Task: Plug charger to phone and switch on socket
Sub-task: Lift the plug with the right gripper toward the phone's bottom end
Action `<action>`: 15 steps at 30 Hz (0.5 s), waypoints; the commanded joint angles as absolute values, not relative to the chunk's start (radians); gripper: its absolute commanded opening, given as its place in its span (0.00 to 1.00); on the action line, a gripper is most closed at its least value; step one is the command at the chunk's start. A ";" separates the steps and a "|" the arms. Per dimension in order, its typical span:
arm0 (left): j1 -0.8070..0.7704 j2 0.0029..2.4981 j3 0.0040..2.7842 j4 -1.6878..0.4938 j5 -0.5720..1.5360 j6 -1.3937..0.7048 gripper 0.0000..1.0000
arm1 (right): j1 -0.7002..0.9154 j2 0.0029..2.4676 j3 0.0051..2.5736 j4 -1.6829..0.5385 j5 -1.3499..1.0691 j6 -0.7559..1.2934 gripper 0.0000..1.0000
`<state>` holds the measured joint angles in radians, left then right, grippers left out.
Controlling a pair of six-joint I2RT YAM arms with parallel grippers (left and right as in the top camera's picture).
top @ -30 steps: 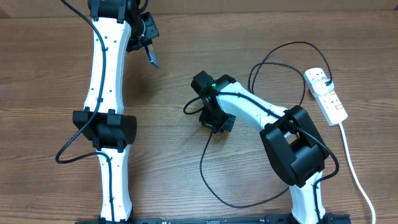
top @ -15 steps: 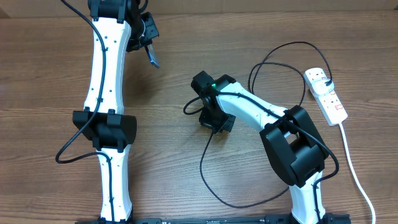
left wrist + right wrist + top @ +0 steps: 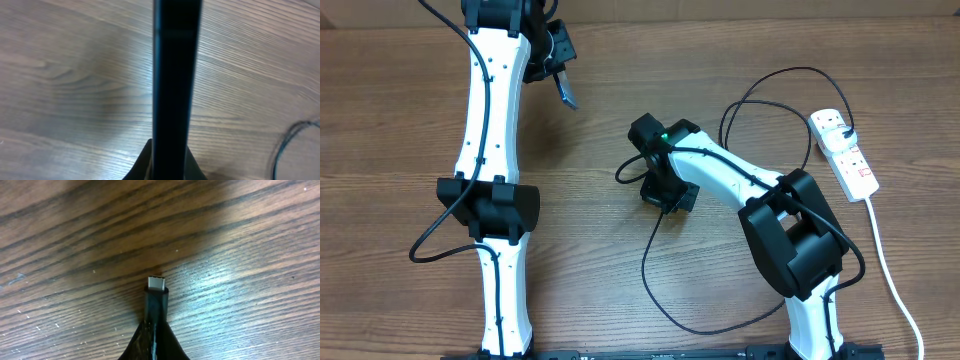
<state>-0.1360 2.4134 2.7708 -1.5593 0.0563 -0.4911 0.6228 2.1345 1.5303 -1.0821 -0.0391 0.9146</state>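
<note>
Here the step in hand looks like bringing plug and phone together, with both parts already gripped above the wooden table (image 3: 400,120). The socket (image 3: 847,152) lies at the far right, its thick white cord (image 3: 890,270) trailing towards the near edge. No arm is by it, so switching it on is not yet done. The left gripper (image 3: 558,78), far and left of centre, is closed on the phone (image 3: 175,75), which it holds edge-on and apparently off the wood. The right gripper (image 3: 668,192), low at mid-table, is clamped on the charger (image 3: 156,300) just behind its connector, with the metal tip poking past the fingers close over the wood. Next, I judge, the tip must be lifted, lined up with the phone's port and pushed in straight, though the port itself is not visible here.
</note>
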 commanded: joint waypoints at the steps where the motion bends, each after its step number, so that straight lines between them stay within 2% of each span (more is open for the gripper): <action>1: -0.137 2.380 2.796 -1.532 0.199 -0.374 0.04 | 0.599 2.169 1.557 -1.091 -0.052 0.857 0.04; 7: -0.136 2.380 2.796 -1.444 0.541 -0.205 0.04 | 0.566 2.162 1.629 -1.112 -0.175 0.717 0.04; 15: -0.128 2.380 2.796 -1.340 0.774 -0.206 0.04 | 0.554 2.093 1.746 -1.205 -0.197 0.592 0.04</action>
